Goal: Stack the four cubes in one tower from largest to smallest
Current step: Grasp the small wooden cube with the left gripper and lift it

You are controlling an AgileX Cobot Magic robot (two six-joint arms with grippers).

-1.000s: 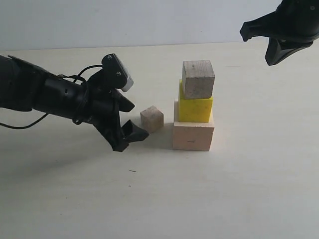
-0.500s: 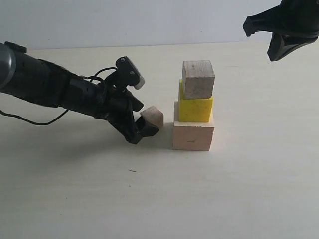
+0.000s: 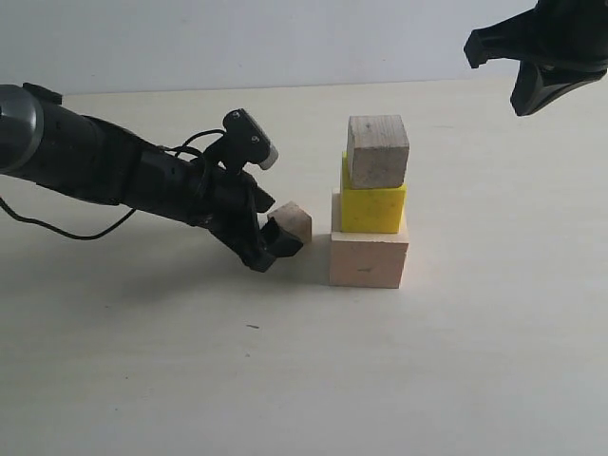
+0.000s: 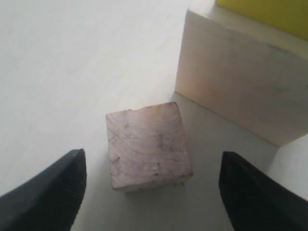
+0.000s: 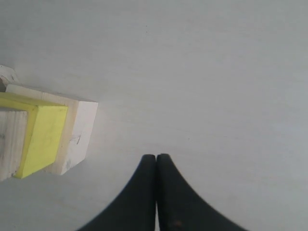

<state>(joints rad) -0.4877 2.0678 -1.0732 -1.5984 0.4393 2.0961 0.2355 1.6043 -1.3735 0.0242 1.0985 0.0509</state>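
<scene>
In the exterior view you see three cubes stacked near the middle of the table point(image 3: 427, 380): the large pale pinkish cube point(image 3: 369, 258) at the bottom, the bright yellow cube point(image 3: 372, 207) on it, and the smaller tan wooden cube point(image 3: 378, 151) on top, its grain greyish and its footprint a little narrower than the yellow one's. The smallest tan cube point(image 3: 294, 220) sits on the table just left of the stack, near the pale cube but apart from it, and partly hidden by your left gripper point(image 3: 269, 239), which reaches in low from the left. Your right gripper point(image 3: 532, 66) hangs high at the upper right, well apart from the stack. In the left wrist view the smallest tan cube point(image 4: 148, 144) lies between the two dark fingers point(image 4: 53, 192), turned slightly askew to the pale cube point(image 4: 240, 91) beside it; the fingers stand wide apart with bare table on both sides of the cube, so they touch nothing. A corner of the yellow cube point(image 4: 269, 14) shows above the pale one. In the right wrist view the right gripper point(image 5: 156, 159) has its fingers pressed together with nothing between them, over bare table, and the stack shows off to one side: pale cube point(image 5: 79, 130), yellow cube point(image 5: 43, 134), tan cube point(image 5: 9, 144).
</scene>
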